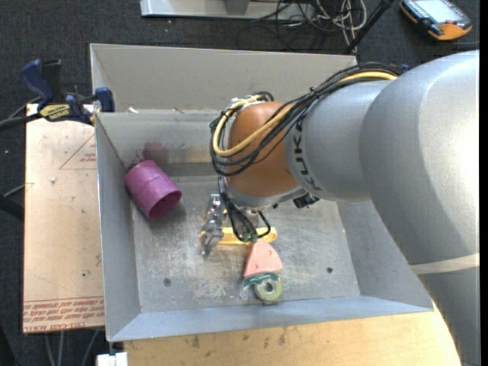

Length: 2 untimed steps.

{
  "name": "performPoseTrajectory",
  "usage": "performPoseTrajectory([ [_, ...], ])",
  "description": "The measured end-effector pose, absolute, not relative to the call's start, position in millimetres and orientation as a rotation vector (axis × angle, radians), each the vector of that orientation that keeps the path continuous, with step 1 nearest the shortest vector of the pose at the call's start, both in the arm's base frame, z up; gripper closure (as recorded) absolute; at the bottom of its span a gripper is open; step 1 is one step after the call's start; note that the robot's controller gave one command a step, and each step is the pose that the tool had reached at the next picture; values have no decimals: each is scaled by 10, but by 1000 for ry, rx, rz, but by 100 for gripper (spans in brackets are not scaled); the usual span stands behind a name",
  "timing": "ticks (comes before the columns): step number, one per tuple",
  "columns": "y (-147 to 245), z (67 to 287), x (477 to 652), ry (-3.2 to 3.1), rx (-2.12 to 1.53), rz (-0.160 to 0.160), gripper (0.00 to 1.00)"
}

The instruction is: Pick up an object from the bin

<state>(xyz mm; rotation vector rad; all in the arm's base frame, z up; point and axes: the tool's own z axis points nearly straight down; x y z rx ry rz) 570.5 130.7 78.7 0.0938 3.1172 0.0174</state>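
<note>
Flat yellow piece (229, 240) near the middle of the bin (152, 280) floor, partly hidden beneath the wrist. Gripper (210, 233) low over its left end, close to the grey floor; apart or together cannot be told, nor whether touching the piece. Just in front of the yellow piece, a salmon-pink wedge (261, 260), narrow end towards it. Against the wedge's near end, a small green ring (267, 288) by the front wall. Well apart at the left, a magenta cup (152, 189) on its side, mouth towards the front right. Above the gripper, the orange wrist cover (255, 147), looped with yellow and black cables (229, 128).
</note>
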Motion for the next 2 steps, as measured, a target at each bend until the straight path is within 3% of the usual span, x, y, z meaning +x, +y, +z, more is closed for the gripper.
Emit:
performPoseTrajectory([
  [1, 1306, 787, 5705, 3117, 94, 17, 100],
  [2, 1272, 2148, 5597, 3139, 49, 2, 100],
])
